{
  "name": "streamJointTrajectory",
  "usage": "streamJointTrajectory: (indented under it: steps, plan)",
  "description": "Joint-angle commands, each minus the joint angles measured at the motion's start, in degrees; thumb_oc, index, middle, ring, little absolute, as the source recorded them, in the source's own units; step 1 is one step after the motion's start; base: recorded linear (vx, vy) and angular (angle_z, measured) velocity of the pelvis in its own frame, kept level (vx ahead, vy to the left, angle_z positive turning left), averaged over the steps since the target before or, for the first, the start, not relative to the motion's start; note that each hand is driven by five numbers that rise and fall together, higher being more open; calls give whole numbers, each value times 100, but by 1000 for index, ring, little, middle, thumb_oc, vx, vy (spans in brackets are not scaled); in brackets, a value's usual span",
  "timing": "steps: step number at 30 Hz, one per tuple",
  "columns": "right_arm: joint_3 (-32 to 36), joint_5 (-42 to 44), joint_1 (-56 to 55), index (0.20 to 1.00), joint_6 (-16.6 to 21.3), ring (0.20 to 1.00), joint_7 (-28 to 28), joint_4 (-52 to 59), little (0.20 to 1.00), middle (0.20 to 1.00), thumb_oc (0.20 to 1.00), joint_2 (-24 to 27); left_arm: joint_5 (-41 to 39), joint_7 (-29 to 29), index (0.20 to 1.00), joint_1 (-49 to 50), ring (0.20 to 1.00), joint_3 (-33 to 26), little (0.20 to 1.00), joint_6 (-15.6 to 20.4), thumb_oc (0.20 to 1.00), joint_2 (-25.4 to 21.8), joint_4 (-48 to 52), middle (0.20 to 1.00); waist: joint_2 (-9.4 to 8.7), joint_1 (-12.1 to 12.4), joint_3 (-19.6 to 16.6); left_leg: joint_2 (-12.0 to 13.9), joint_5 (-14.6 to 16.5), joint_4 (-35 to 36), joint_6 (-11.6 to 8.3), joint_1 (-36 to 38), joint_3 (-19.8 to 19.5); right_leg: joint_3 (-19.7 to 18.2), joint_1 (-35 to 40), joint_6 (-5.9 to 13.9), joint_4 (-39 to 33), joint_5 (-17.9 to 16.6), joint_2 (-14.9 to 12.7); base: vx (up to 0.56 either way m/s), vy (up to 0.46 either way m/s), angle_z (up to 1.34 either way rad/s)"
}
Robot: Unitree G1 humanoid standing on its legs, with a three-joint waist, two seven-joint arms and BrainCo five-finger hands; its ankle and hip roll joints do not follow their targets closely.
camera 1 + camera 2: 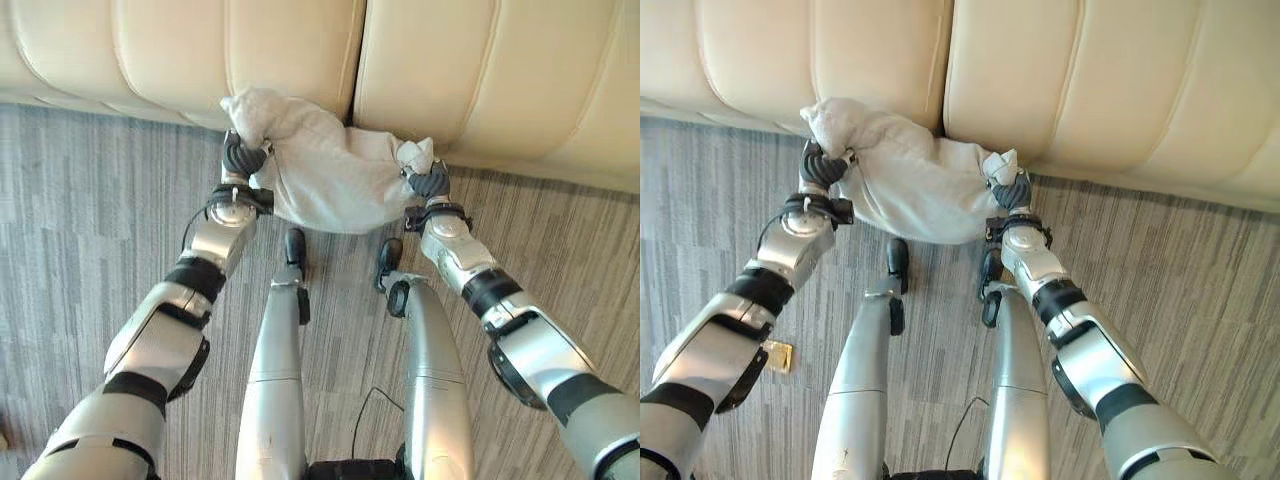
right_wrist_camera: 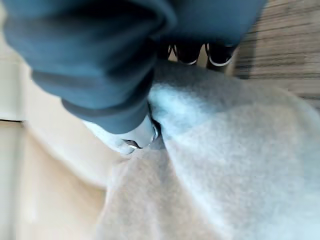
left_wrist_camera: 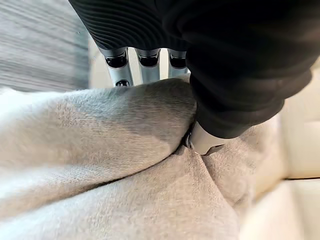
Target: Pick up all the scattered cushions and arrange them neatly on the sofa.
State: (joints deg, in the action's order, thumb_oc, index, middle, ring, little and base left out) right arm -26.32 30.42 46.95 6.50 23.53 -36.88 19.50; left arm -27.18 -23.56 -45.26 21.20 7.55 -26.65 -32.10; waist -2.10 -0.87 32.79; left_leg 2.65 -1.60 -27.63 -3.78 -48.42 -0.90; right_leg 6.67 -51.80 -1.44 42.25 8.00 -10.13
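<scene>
A pale grey cushion (image 1: 325, 170) hangs between my two hands, in front of the cream sofa (image 1: 300, 50), above the floor. My left hand (image 1: 243, 158) grips its left corner, fingers curled into the cloth. My right hand (image 1: 429, 182) pinches the right corner the same way. In the left wrist view the fingers (image 3: 142, 62) go over the cushion's fold (image 3: 100, 130) and the thumb (image 3: 202, 142) presses in from the other side. The right wrist view shows the thumb (image 2: 142, 135) dug into the cushion cloth (image 2: 225, 150).
The sofa's seat front spans the whole top of the eye views, with a seam (image 1: 358, 60) between two cushioned sections just behind the held cushion. Grey striped carpet (image 1: 80, 220) covers the floor on both sides. A small yellowish object (image 1: 778, 355) lies on the carpet at left.
</scene>
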Motion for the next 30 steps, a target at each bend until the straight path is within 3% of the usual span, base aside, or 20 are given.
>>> streamJointTrajectory:
  steps: [1,4,6,7,10,11,16,21,25,30]
  plan:
    - [162,-838,-559,200,520,200,-548,1213,200,200,200,-186,494,237,200,441,200,18,200,687,200,520,940,200,204,-98,-691,-24,541,383,-28,874,161,-343,1125,482,-966,156,152,51,9,0]
    - [437,-1037,-1432,200,561,200,-717,1946,200,200,200,-112,607,340,200,1295,200,-206,200,689,200,557,1524,200,177,-119,-799,0,481,802,-40,1521,177,-277,1770,548,-1443,19,171,114,-6,-8]
    - [792,-1151,-2489,200,625,200,-1029,2722,200,200,200,-48,761,553,200,2389,200,-462,200,662,200,622,2074,200,123,-147,-1026,38,424,1256,-37,2282,240,-186,2577,618,-2003,-128,188,175,-17,-8]
    - [792,-1153,-2505,200,619,200,-1029,2734,200,200,200,-47,762,553,200,2402,200,-461,200,657,200,622,2084,200,124,-146,-1020,40,420,1271,-38,2306,239,-183,2603,618,-2019,-133,190,107,-25,-17]
    - [1050,-1206,-3262,200,657,200,-1362,3413,200,200,200,102,805,816,200,3224,200,-625,200,664,200,553,2563,200,120,-178,-1330,134,294,1707,-87,2930,282,-99,3240,702,-2515,-288,220,181,-24,-13]
    - [1254,-1283,-3766,200,659,200,-1560,3769,200,200,200,281,905,1015,200,3788,200,-764,200,611,200,400,2838,200,133,-212,-1585,180,280,1989,-93,3405,361,-79,3662,716,-2788,-306,275,219,-15,0]
    - [1565,-1545,-4400,200,637,200,-1775,4429,200,200,200,505,797,1306,200,4414,200,-925,200,585,200,367,3310,200,116,-291,-2056,270,217,2380,-183,4054,515,-18,4387,756,-3364,-327,383,169,-42,-4]
    - [1782,-1565,-4710,200,610,200,-1760,4570,200,200,200,558,846,1347,200,4482,200,-900,200,533,200,448,3326,200,92,-341,-2251,331,50,2331,-326,4232,670,166,4912,734,-3725,-346,378,94,-40,10]
    - [1848,-1508,-4762,200,592,200,-1795,4646,200,200,200,558,837,1401,200,4570,200,-927,200,496,200,512,3302,200,60,-374,-2309,294,353,2130,-219,4211,834,238,5072,778,-3863,-386,284,77,52,25]
    - [1759,-1398,-4572,200,574,200,-1843,4722,200,200,200,457,861,1384,200,4682,200,-1049,200,502,200,347,3504,200,-45,-259,-2263,221,773,1726,-1,4095,901,-168,4956,909,-3708,-424,169,76,192,-12]
